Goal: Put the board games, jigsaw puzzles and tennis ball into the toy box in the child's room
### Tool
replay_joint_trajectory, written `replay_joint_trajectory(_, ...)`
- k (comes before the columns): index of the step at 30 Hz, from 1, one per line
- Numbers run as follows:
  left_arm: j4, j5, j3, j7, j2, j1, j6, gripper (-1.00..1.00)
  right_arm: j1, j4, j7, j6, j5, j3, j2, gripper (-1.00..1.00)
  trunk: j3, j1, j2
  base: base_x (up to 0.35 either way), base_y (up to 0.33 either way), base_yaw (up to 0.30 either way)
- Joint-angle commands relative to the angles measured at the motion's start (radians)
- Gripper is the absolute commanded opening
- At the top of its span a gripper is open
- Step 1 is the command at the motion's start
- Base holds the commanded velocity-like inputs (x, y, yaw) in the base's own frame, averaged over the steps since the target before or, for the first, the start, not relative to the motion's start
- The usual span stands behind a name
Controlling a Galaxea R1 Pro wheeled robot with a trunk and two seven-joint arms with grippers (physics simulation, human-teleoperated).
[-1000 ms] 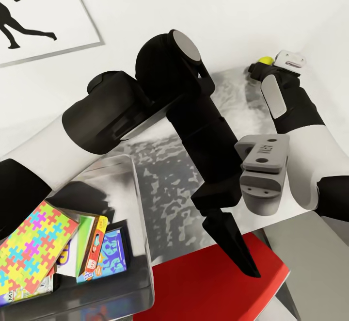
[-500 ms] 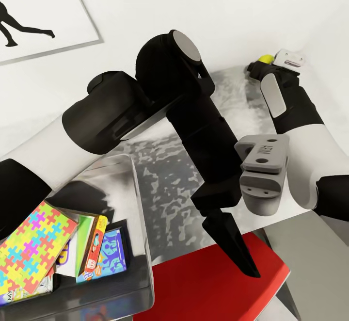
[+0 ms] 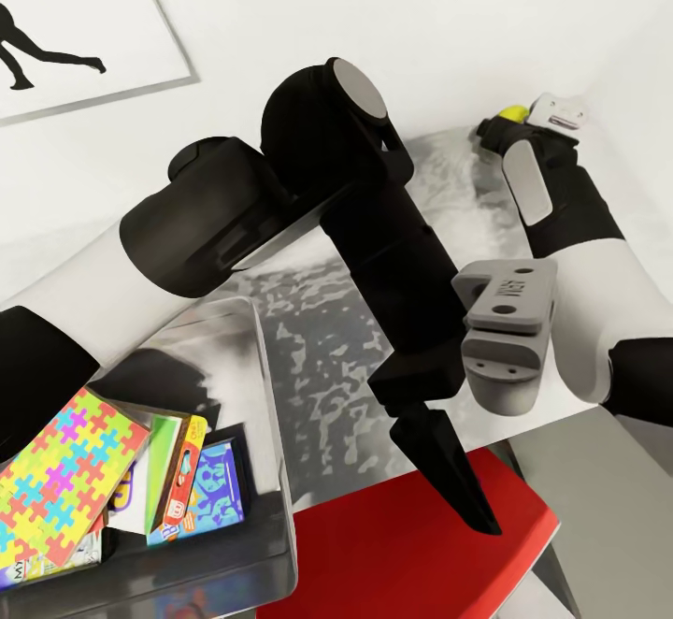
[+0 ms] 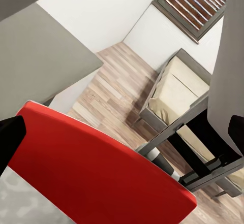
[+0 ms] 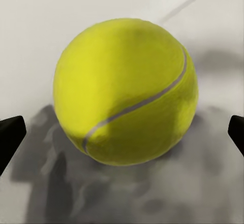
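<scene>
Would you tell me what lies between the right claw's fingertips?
The tennis ball sits between the right claw fingertips, untouched, in the right wrist view.

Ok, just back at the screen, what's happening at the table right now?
The right gripper is at the small yellow-green tennis ball on the pale table, jaws open on either side, not closed. The light grey plastic toy box already holds a puzzle-patterned board and colourful game boxes. The left gripper hangs idle above a red chair.
</scene>
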Motion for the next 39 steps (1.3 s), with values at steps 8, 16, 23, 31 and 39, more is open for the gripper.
replay_joint_trajectory(8,0.001,0.001,-0.001,-0.004,-0.002,-0.001,0.011,1.0,-0.014,-0.001,-0.011,0.008,-0.008,0.006,-0.002,1.0,-0.001,0.001,-0.002,0.0,0.0,0.0)
replay_joint_trajectory(16,0.001,0.001,-0.001,-0.004,-0.002,-0.001,0.011,1.0,-0.039,0.003,-0.011,0.044,-0.009,0.006,0.0,1.0,-0.001,0.001,-0.002,0.0,0.0,0.0)
replay_joint_trajectory(23,0.001,0.001,-0.001,-0.004,-0.003,-0.001,0.011,1.0,-0.044,0.017,-0.01,0.052,-0.009,0.006,-0.001,1.0,-0.001,0.001,-0.002,0.0,0.0,0.0)
replay_joint_trajectory(31,0.001,0.001,-0.001,-0.004,-0.003,-0.001,0.011,1.0,-0.052,0.037,-0.01,0.053,-0.009,0.006,-0.001,1.0,-0.001,0.001,-0.002,0.0,0.0,0.0)
replay_joint_trajectory(39,0.002,0.001,-0.001,-0.004,-0.004,-0.001,0.011,1.0,-0.06,0.045,-0.01,0.061,-0.009,0.006,-0.002,1.0,-0.001,0.001,-0.002,0.0,0.0,0.0)
